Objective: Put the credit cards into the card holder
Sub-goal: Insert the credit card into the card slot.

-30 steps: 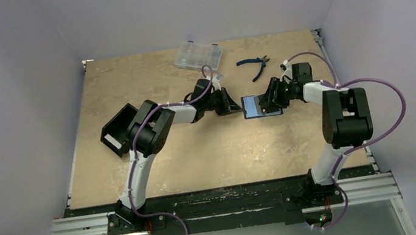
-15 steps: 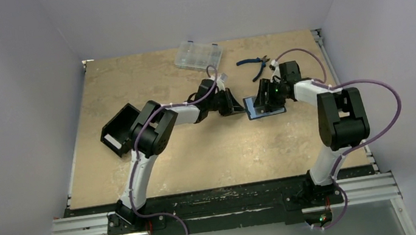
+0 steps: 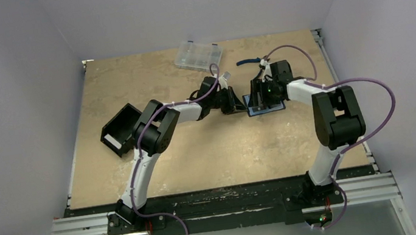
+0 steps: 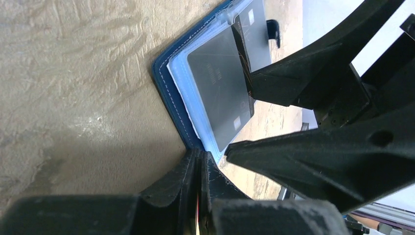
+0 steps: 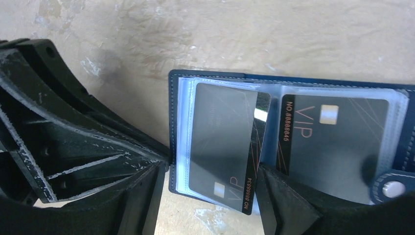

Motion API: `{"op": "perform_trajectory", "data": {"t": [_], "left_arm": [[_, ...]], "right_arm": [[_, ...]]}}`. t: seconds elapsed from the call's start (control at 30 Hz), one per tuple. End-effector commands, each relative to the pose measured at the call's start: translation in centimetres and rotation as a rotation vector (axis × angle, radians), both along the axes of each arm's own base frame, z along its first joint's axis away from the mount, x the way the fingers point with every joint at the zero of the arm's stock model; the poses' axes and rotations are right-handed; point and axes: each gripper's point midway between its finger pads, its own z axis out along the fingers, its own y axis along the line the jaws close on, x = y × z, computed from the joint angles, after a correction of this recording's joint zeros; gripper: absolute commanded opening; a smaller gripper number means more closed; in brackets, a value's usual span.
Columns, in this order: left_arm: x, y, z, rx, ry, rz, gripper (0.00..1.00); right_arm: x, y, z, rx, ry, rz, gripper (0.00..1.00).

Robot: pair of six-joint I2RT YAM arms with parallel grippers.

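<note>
The card holder (image 5: 176, 127) lies open and flat on the bench (image 3: 198, 149), a little right of the middle and nearer the far edge, directly between the two pincers. Two dark cards sit in its clear sleeves: one card (image 5: 220, 137) on the left page and a second card (image 5: 337, 137) on the right page, near the snap tab (image 5: 391, 188). The right pincer (image 5: 210, 171) stands wide, its fingers either side of the left card's lower end. The left pincer (image 4: 198, 161) is closed tight, with its tips against the card holder's left edge; whether it pinches the cover cannot be told.
</note>
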Motion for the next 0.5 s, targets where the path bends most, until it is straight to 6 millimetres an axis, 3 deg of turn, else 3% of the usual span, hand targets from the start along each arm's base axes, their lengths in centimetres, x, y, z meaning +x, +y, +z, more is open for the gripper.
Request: {"op": "perform_trajectory", "data": {"t": [0.0,0.2,0.47], "left_arm": [[0.3,-0.6,-0.8,0.025,-0.003,-0.021,0.0],[0.5,0.3,-0.5,0.04,-0.011,-0.012,0.0],[-0.1,2.2,0.4,0.045,-0.011,-0.006,0.0]], "right_arm": [[-0.5,2.9,0.4,0.003,-0.054,0.12,0.74],[-0.3,0.7,0.5,-0.099,-0.063,0.027,0.75],[0.1,-0.6,3.8,-0.095,-0.101,-0.103,0.8]]}}
